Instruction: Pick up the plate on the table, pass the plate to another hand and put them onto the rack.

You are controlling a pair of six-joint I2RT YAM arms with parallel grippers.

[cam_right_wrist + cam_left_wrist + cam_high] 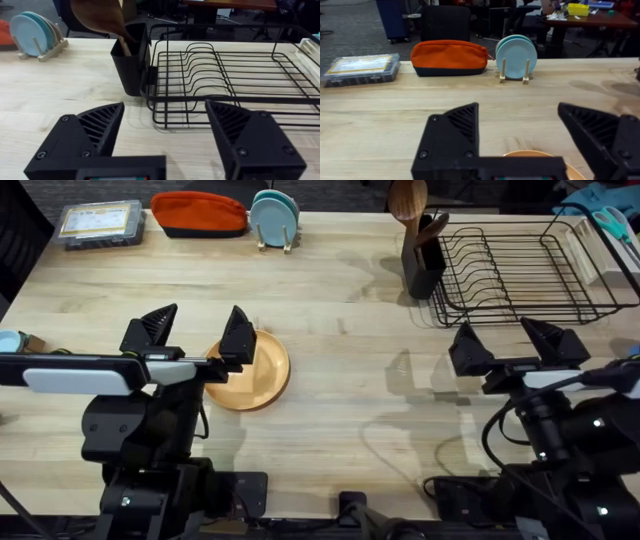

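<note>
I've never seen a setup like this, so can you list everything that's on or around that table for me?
Plate: one, tan-orange, flat on the table's near left, under the left gripper.
Small plates: a few, light blue, upright in a wooden stand at the far edge.
Pouch: one, orange with a dark base, far edge, left of the blue plates.
Plastic case: one, clear grey, far left corner.
Rack: one, black wire, far right, no dishes in it.
Utensil holder: one, black, with wooden spoons, against the rack's left side.
Table: one, light wood.
Left gripper: black, open.
Right gripper: black, open, in front of the rack.

grey carpet (355, 30), dark chair (445, 22), red-brown desk (592, 20)
</note>
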